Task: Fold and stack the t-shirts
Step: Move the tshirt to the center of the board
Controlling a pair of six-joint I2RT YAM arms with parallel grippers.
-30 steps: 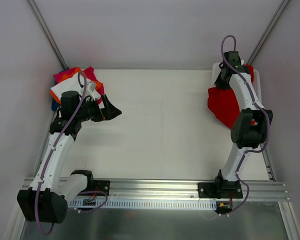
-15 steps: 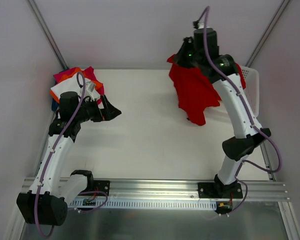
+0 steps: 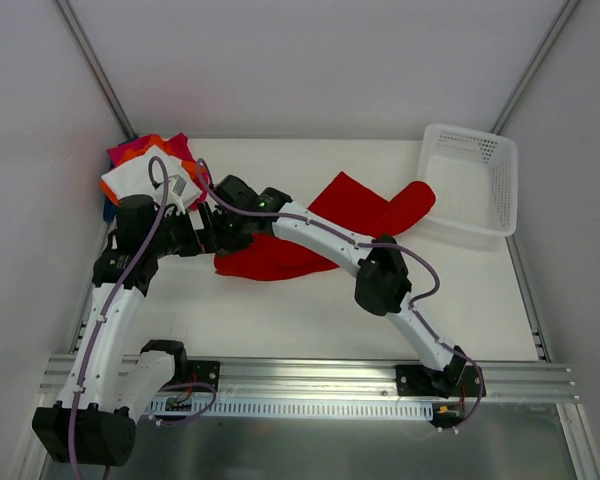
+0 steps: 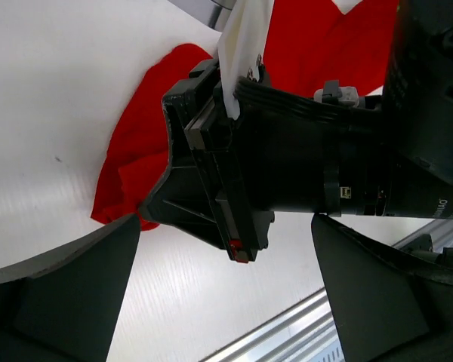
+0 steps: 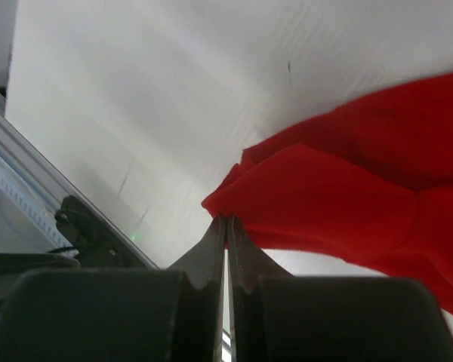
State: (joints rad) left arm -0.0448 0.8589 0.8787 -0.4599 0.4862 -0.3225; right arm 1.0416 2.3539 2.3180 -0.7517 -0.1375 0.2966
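The large red t-shirt lies crumpled across the middle of the table, from near the basket to the left side. My right gripper reaches far left and is shut on the shirt's left edge, with the fingertips pinching the cloth low over the table. My left gripper is open right next to it, with its fingers on either side of the right gripper's body, and it holds nothing. The red shirt also shows behind that body in the left wrist view. Folded white, orange, magenta and blue shirts are stacked at the back left.
A white mesh basket stands at the back right corner with nothing visible inside. The right arm stretches diagonally over the table and the shirt. The metal rail runs along the near edge.
The right arm lifted the red shirt out of the basket, swung it left across the table and brought it down near the left gripper. The left arm barely moved.
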